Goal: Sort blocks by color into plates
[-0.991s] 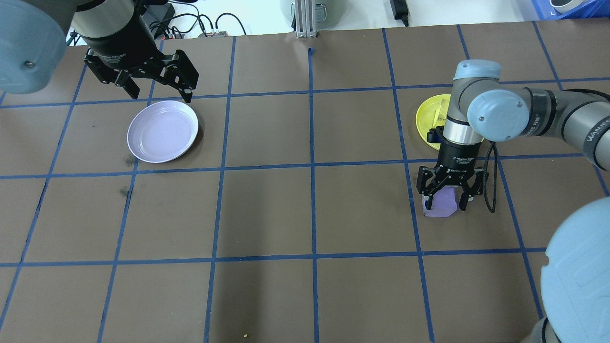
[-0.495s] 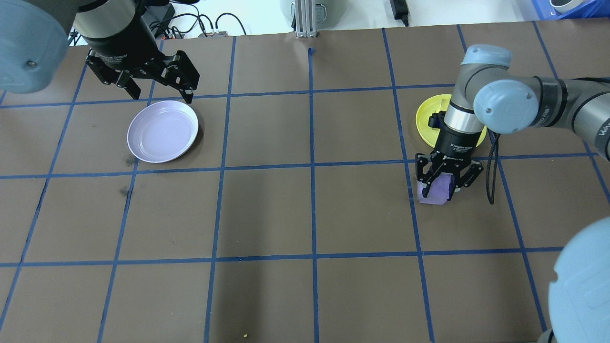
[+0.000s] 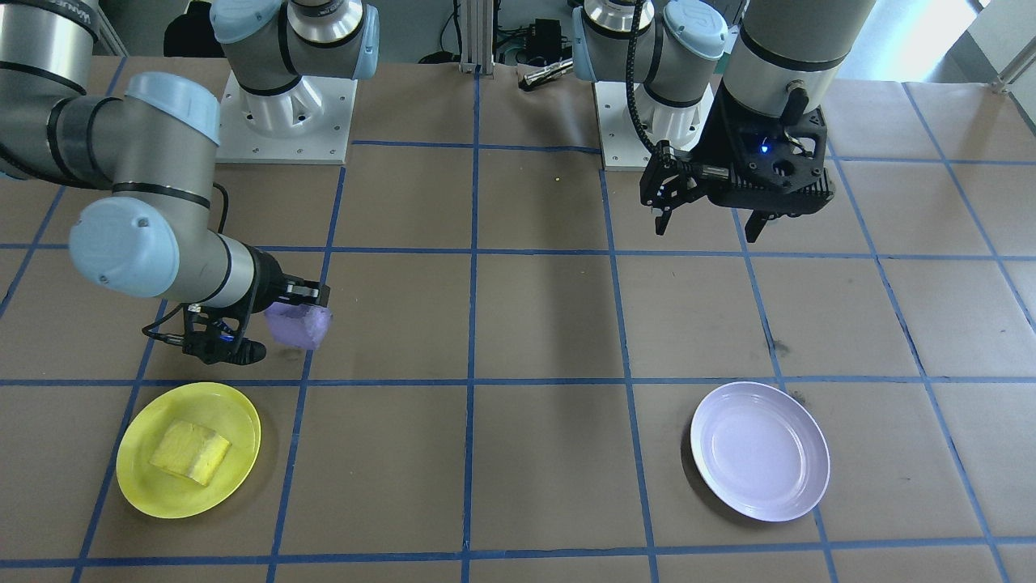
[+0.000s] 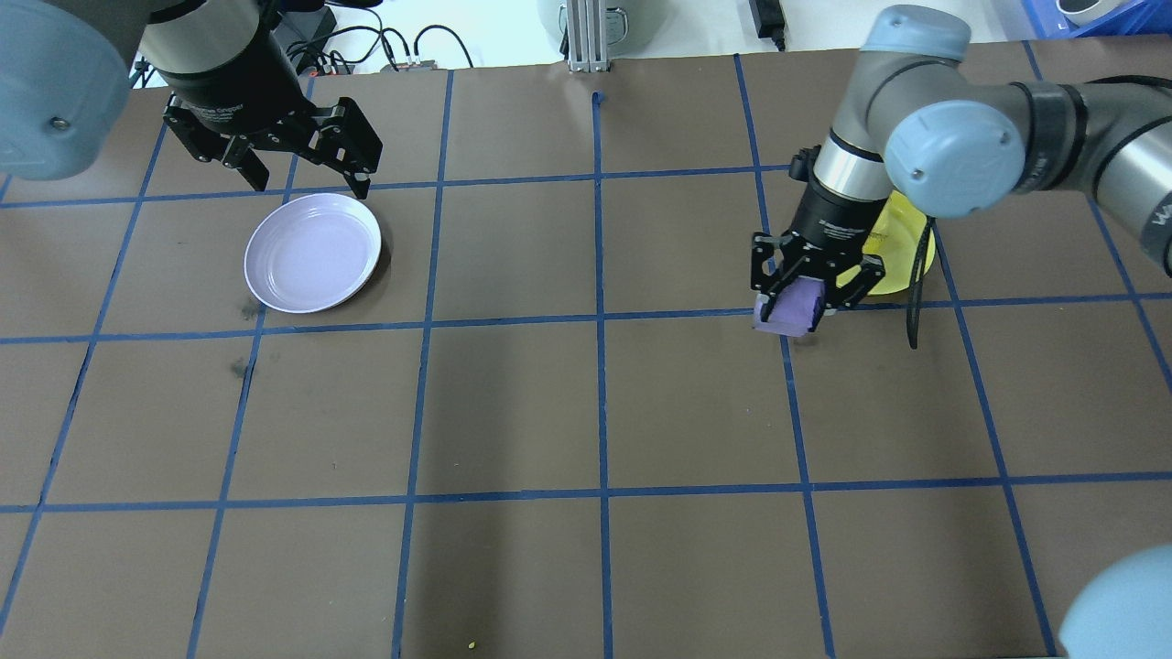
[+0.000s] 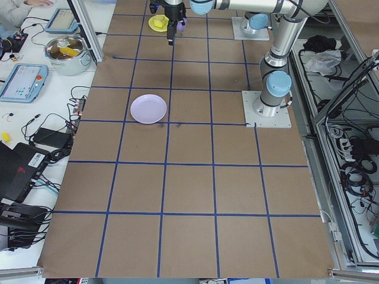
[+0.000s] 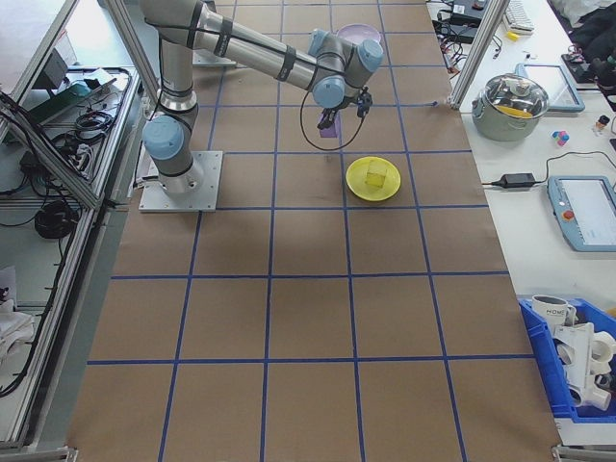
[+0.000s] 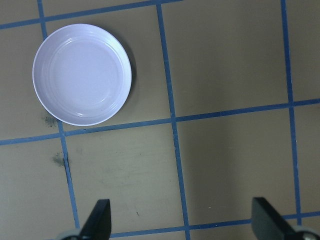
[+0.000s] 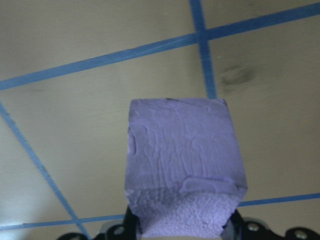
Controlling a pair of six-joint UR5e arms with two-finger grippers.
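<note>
Done: the yellow block (image 3: pixel 190 452) lies in the yellow plate (image 3: pixel 137 494), so that colour appears sorted.
In hand: the right tool (image 4: pixel 809 295) pinches the purple block (image 4: pixel 791 308) between its fingers; the front view shows the block lifted off the worktop (image 4: pixel 586 403), just beside the yellow plate and over a blue tape line.
Right wrist view: the purple block (image 8: pixel 182 167) fills the middle of the frame, its lower end hidden in the jaws, with bare worktop and tape lines beneath.
Destination: the lavender plate (image 4: pixel 312 252) sits well apart, on the robot's left side, with nothing in it.
Left tool: the left tool (image 4: pixel 307 174) hangs above bare worktop beyond the lavender plate, jaws spread and holding nothing; its wrist view shows the lavender plate (image 7: pixel 82 74) and both fingertips wide apart.
Left to do: the purple block has to cross the worktop and be released into the lavender plate, directly or perhaps by a hand-over to the left arm.
Progress: judged roughly half complete.
</note>
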